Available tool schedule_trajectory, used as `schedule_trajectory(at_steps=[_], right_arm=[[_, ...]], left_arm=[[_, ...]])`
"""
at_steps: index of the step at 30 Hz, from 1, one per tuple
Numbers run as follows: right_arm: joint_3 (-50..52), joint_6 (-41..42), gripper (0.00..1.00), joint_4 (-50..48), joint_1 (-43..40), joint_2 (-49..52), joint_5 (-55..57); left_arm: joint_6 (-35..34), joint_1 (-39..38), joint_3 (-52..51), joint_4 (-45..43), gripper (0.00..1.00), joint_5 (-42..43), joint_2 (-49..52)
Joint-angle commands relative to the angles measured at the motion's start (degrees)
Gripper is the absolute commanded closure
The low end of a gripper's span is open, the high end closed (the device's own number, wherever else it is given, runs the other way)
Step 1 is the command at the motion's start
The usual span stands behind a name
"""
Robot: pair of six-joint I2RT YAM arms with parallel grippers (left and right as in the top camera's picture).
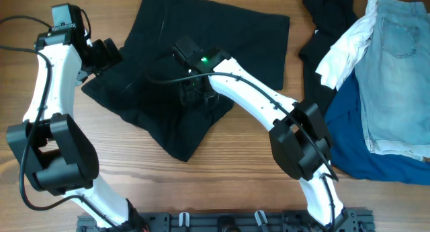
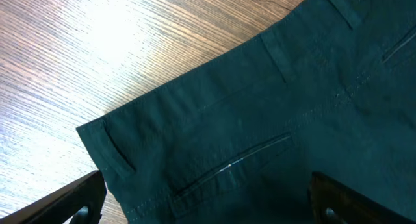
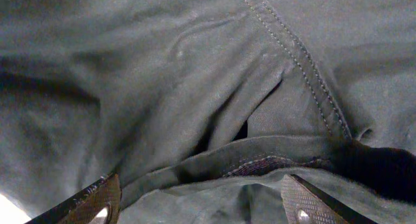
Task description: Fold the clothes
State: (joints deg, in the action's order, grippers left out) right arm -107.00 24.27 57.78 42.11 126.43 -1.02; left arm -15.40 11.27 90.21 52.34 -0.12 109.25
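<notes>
While the right gripper is down on the middle of the black shorts, its fingers stand apart, a raised fold of cloth between them; the shorts lie spread on the wooden table toward 11 o'clock; the left gripper, fingers wide apart, hovers over their waistband corner at 9 o'clock; a heap of black, white, denim and blue clothes sits at 3 o'clock.
</notes>
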Motion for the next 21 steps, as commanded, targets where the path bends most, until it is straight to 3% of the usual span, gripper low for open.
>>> schedule_trajectory(at_steps=[1, 8, 14, 17, 21], right_arm=[[0.20, -3.56, 0.18, 0.11, -0.07, 1.20, -1.01], [-1.33, -10.75, 0.01, 0.66, -0.72, 1.20, -4.11], [-2.03, -10.73, 0.01, 0.15, -2.40, 1.51, 5.86], [-1.99, -6.93, 0.01, -1.31, -3.21, 2.43, 12.52], [-1.97, -5.92, 0.05, -1.60, -3.17, 3.98, 13.20]], left_arm=[[-0.50, 0.11, -0.26, 0.07, 0.00, 0.72, 0.72], [-0.50, 0.11, -0.26, 0.68, 0.00, 0.72, 0.72], [-0.48, 0.11, -0.26, 0.68, 0.00, 0.70, 0.72], [-0.50, 0.11, -0.26, 0.66, 0.00, 0.72, 0.72], [-0.50, 0.11, -0.26, 0.68, 0.00, 0.72, 0.72]])
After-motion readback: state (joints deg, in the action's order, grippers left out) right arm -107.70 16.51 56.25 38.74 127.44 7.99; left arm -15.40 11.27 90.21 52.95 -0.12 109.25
